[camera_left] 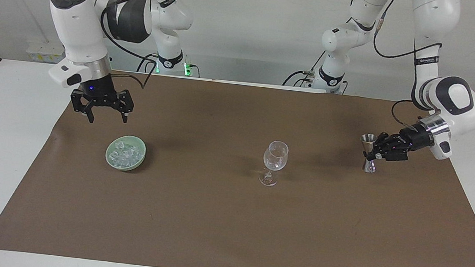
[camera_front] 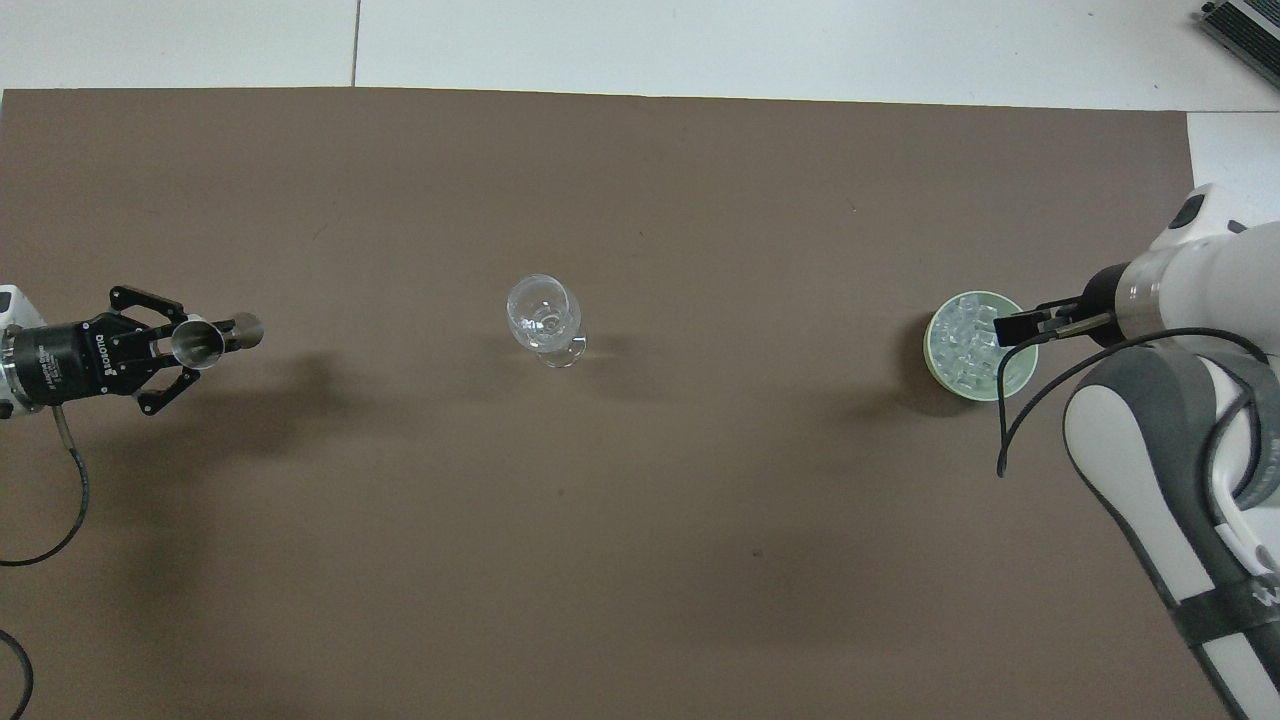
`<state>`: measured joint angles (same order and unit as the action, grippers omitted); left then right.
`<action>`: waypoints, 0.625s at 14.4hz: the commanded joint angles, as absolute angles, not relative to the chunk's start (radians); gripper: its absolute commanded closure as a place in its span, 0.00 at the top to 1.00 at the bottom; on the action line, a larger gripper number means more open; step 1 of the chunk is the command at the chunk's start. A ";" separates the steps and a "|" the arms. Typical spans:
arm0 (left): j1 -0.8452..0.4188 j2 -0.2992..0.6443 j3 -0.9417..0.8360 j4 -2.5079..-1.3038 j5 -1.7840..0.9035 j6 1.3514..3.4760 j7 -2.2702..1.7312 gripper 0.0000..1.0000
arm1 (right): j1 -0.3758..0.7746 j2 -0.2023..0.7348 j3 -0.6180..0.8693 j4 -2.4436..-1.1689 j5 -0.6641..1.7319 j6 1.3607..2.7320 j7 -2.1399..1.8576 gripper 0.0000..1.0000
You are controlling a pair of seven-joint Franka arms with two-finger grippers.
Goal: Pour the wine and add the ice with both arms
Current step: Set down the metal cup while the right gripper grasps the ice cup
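**Left gripper clamped on a jigger, right gripper spread above the ice bowl**

Left gripper (camera_left: pixel 376 150), reaching in sideways from the left arm's end of the table, has its fingertips pinched on the waist of a steel jigger (camera_left: pixel 368 152), which is held upright with its foot well clear of the brown mat (camera_left: pixel 229 220). In the overhead view the same gripper (camera_front: pixel 178 343) sits at 9 o'clock on the mat, and the jigger's (camera_front: pixel 205 339) open mouth faces up. White lettering on the gripper body reads "ROBOTIQ", seen inverted; a black band on the left arm's forearm carries white lettering too small to read.

Right gripper (camera_left: pixel 107 117) hangs with its fingers spread wide and pointing down, holding nothing. It is in the air, over the mat just beside the green bowl (camera_left: pixel 109 152), on the bowl's robot side. From overhead, this gripper shows with a dark fingertip over the bowl's (camera_front: pixel 934 362) rim.

Ice (camera_left: pixel 126 154), a heap of small clear cubes, fills the bowl below the right gripper, apart from it; overhead, the ice (camera_front: pixel 963 338) lies at 3 o'clock on the mat.

Stemmed glass (camera_left: pixel 274 162) stands upright between bowl and jigger, well apart from both; overhead, the glass (camera_front: pixel 545 318) lies near the mat's centre.
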<state>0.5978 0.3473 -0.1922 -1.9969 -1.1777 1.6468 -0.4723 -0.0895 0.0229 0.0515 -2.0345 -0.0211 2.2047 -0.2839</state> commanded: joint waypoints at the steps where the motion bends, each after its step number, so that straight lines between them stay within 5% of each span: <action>1: 0.633 0.414 -0.196 -1.947 -1.187 1.582 -0.558 0.00 | -0.112 0.009 0.057 -2.144 -0.043 2.314 -0.350 1.00; 9: 0.657 0.560 -0.195 -1.852 -1.103 1.577 -0.752 0.00 | -0.117 0.097 0.057 -2.224 -0.225 2.526 -0.416 0.87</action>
<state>0.6440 0.4842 -0.1901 -1.9039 -1.1215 1.6098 -0.7249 -0.1022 0.0864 0.0513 -2.1974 -0.1665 2.4659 -0.3966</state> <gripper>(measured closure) 0.797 0.070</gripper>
